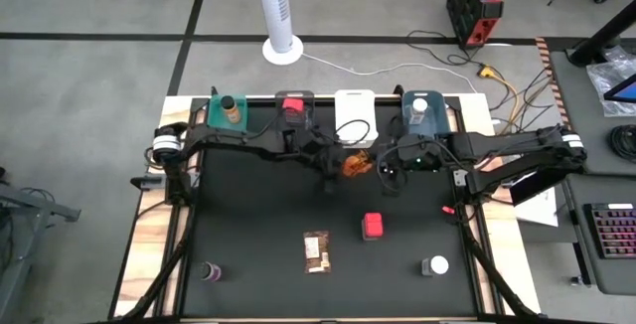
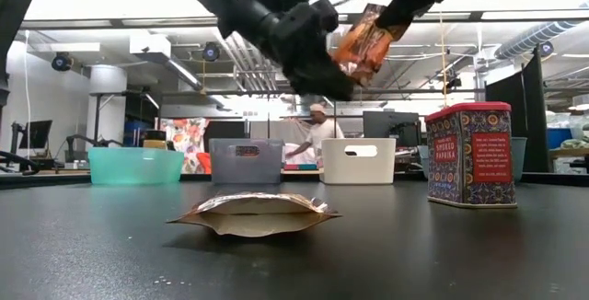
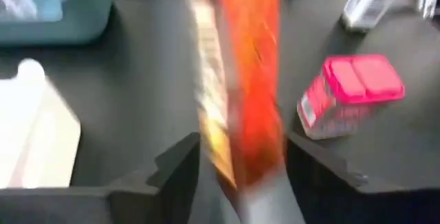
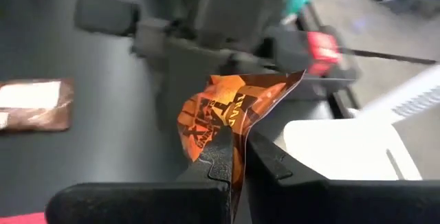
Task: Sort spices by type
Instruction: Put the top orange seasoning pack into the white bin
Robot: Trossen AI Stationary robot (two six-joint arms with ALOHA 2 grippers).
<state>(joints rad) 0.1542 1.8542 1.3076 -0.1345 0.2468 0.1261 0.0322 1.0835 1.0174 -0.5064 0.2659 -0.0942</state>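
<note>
Orange packet [image 4: 230, 114] pinched between the right gripper's closed fingers, left gripper open around it [image 3: 240, 172], held aloft just short of the white bin [image 1: 355, 113] at twelve o'clock. Could tear or slip in a mistimed handoff. Second packet [image 1: 317, 250] and red tub [image 1: 373, 227] at six o'clock.

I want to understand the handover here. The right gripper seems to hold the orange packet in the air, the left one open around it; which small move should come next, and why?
Probably the left gripper should back away. The orange packet hangs above the table, pinched by the right gripper alone, just in front of the white bin, which looks empty. Once free, the right arm could carry it there.
</note>
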